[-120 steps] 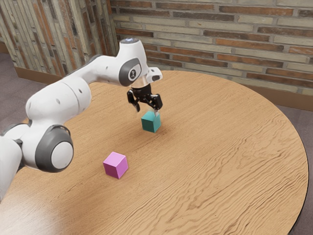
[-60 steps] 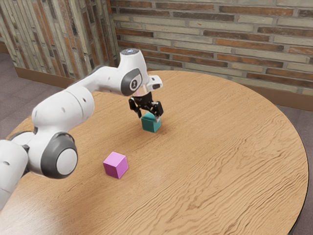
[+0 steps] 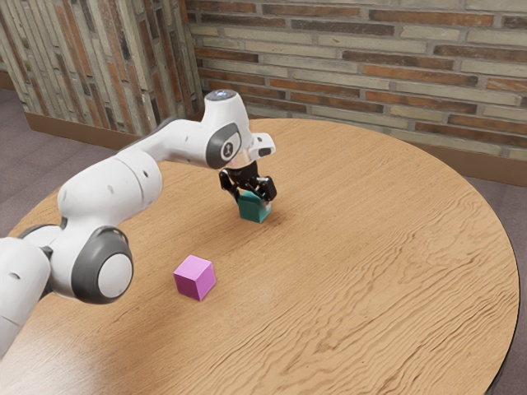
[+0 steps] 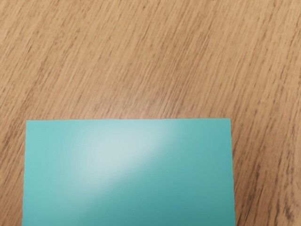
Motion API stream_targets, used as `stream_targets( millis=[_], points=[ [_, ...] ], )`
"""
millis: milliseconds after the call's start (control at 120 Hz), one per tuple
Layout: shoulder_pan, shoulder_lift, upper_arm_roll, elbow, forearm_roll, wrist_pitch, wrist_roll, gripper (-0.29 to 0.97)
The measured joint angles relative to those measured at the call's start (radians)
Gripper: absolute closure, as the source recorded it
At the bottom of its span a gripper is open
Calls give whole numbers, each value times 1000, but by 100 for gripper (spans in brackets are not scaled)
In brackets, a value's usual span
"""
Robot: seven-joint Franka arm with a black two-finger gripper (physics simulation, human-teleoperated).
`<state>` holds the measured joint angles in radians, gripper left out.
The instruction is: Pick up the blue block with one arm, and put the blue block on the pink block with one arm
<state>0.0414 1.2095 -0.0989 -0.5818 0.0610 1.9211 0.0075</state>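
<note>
The black two-finger gripper (image 3: 249,193) hangs open, jaws astride the top of the teal-blue cube (image 3: 254,209), which sits on the round wooden table (image 3: 395,247) directly beneath it; the pink cube (image 3: 195,277) lies well apart, toward the exterior view's lower left

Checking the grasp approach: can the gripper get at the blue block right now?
Likely yes: the gripper is right atop the blue block, and the pink block sits well apart.

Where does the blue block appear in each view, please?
Exterior view: the blue block stands on the table, directly under the gripper.
Wrist view: the blue block is the large teal face just under the gripper.
Shared landmark: the wood grain of the table.
</note>
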Motion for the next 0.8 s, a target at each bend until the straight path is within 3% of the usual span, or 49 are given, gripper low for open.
stream_targets(
  millis=[467, 800],
  points=[
    [3, -1, -2, -1, 0, 0, 8, 30],
    [4, -73, 9, -35, 5, -14, 5, 37]
  ],
)
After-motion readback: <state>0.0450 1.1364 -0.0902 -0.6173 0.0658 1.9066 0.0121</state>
